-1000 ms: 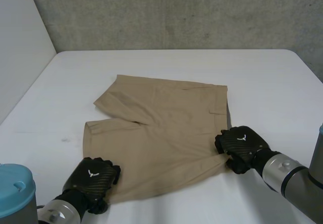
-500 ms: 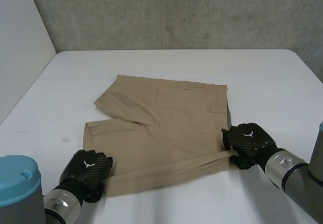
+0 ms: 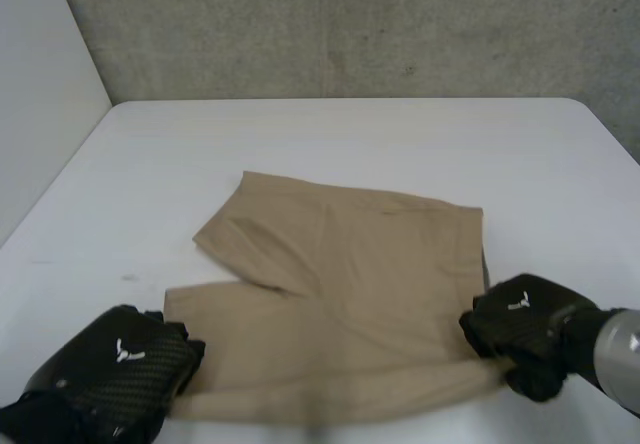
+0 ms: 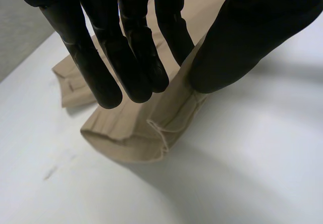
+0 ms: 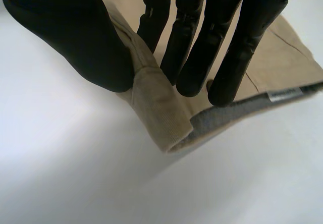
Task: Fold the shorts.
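In the head view, you are looking at the tan shorts (image 3: 340, 284) lying spread across the middle of the white table (image 3: 350, 134), with the waistband toward the robot's right and the legs toward its left. The left hand (image 3: 115, 369) is sitting at the near corner of the nearer leg. The right hand (image 3: 520, 329) is sitting at the near corner of the waistband, so the shorts are stretching between the two. The near edge is looking blurred, and you cannot tell from here whether it is clearing the table. The backs of both hands are hiding their fingertips, and the picture's lower edge is cutting off the left hand.

In the left wrist view, the left hand (image 4: 126, 47) is pinching the leg's hem corner between its thumb and straight fingers. The shorts (image 4: 131, 133) are sagging just beyond the fingertips, with the stitched hem curling into a soft roll. The thumb is covering the pinched part.

In the right wrist view, the right hand (image 5: 222, 42) is gripping the waistband corner, thumb on one side and fingers on the other. The shorts (image 5: 161, 103) are folding over there, showing a grey inner lining and a small label (image 5: 284, 94) whose print you cannot read.
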